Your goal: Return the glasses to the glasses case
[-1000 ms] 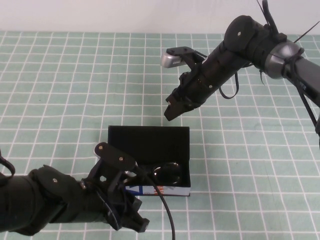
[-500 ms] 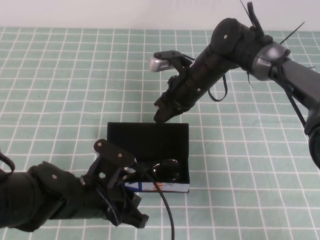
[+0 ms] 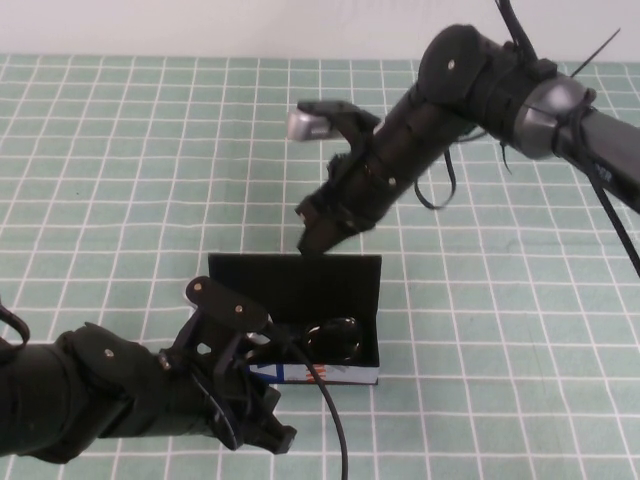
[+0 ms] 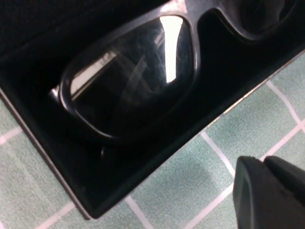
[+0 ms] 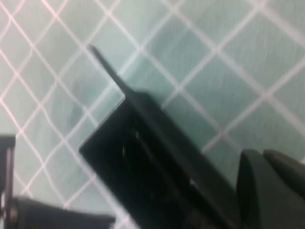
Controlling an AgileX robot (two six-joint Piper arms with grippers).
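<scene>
The black glasses case [image 3: 290,285] lies open near the table's front, its lid standing up at the back and its white printed front edge [image 3: 320,375] facing me. The black glasses [image 3: 338,338] lie inside it; the left wrist view shows one lens [image 4: 128,81] within the case wall [image 4: 143,164]. My left gripper [image 3: 278,437] is shut and empty, low over the cloth just in front of the case's left part, and it also shows in the left wrist view [image 4: 263,167]. My right gripper [image 3: 312,238] is shut and empty, its tip at the lid's top edge from behind. The right wrist view shows the lid [image 5: 143,152] beside that gripper [image 5: 261,158].
A green cloth with a white grid [image 3: 120,170] covers the table. A black cable [image 3: 330,420] runs from the left arm across the case's front edge. A white wall [image 3: 200,25] stands at the back.
My right gripper has moved left and down from behind the case to the lid's top edge. The left arm has hardly moved.
</scene>
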